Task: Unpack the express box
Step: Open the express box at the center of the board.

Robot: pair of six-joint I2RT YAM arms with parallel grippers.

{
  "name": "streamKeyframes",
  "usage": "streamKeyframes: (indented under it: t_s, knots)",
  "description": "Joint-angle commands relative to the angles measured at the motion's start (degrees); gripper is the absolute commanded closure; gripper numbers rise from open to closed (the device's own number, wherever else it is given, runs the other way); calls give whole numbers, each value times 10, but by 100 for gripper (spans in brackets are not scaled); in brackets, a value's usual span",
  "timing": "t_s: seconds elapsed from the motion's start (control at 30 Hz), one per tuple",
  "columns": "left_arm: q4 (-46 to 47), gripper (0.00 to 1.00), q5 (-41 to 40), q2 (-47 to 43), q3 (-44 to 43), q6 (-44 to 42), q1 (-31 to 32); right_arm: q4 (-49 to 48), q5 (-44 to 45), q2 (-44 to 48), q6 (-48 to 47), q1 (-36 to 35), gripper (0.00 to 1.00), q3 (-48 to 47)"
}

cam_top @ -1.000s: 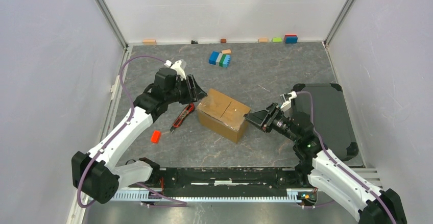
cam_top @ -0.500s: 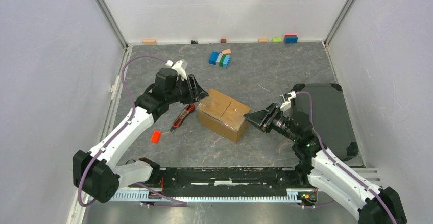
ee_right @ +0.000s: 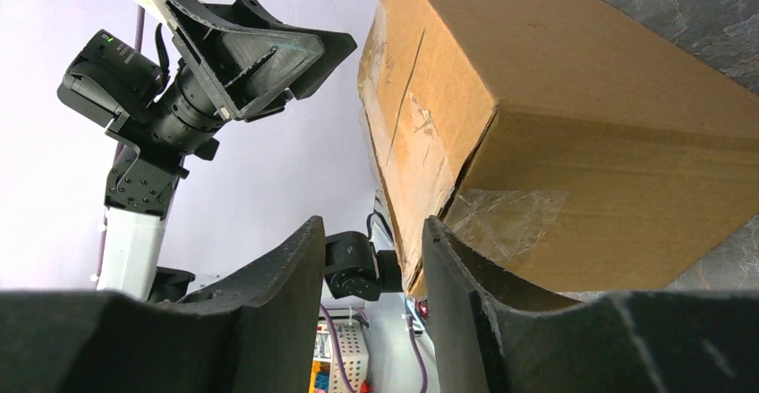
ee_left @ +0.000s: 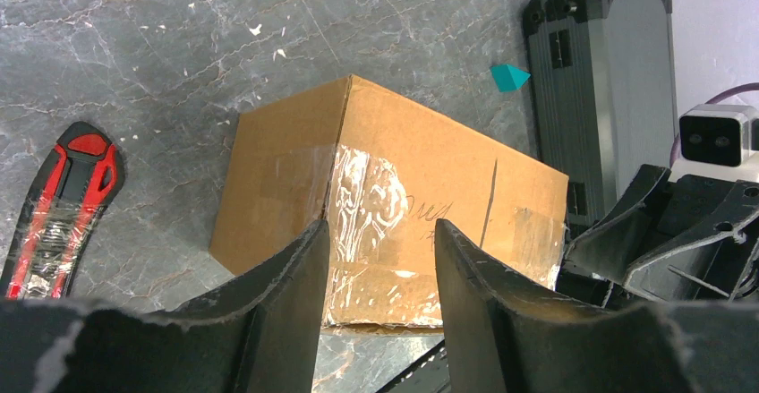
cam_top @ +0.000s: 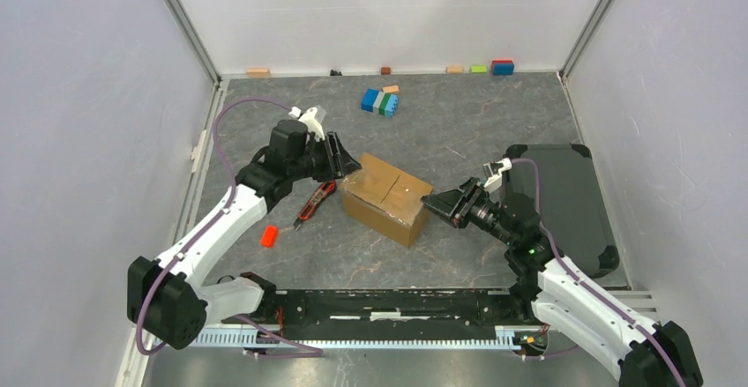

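Cardboard express box [cam_top: 388, 195] taped | red cutter [cam_top: 315, 200] beside | left end effector [cam_top: 348, 165], right end effector [cam_top: 430, 202] half-open, empty

The right hand [ee_right: 371, 232] fills the lower edge, its two dark fingers [ee_right: 268, 312] standing apart with nothing clamped between them. Just beyond the gap rises a corner of the express box [ee_right: 573, 80], brown cardboard with a taped seam down its near face and crinkled clear tape [ee_right: 506, 218] over its lower corner. It stands on the grey marbled tabletop [ee_right: 680, 17]. Past the box's far side, the left hand [ee_right: 304, 53] points at it against a pale wall.
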State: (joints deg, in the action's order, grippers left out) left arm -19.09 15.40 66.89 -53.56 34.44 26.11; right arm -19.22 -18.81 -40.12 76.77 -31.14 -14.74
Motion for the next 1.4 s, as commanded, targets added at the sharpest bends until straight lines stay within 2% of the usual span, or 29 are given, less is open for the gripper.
streamKeyframes:
  t_s: [0.0,0.93,1.37]
  knots:
    - [28,46,10,2,6,0,-2,-22,11,1,5,-4,52,6]
    - [72,48,44,17,36,28,-2,-61,10,-26,20,-12,52,5]
    - [86,49,50,17,48,41,-1,-10,23,-22,3,-20,52,-1]
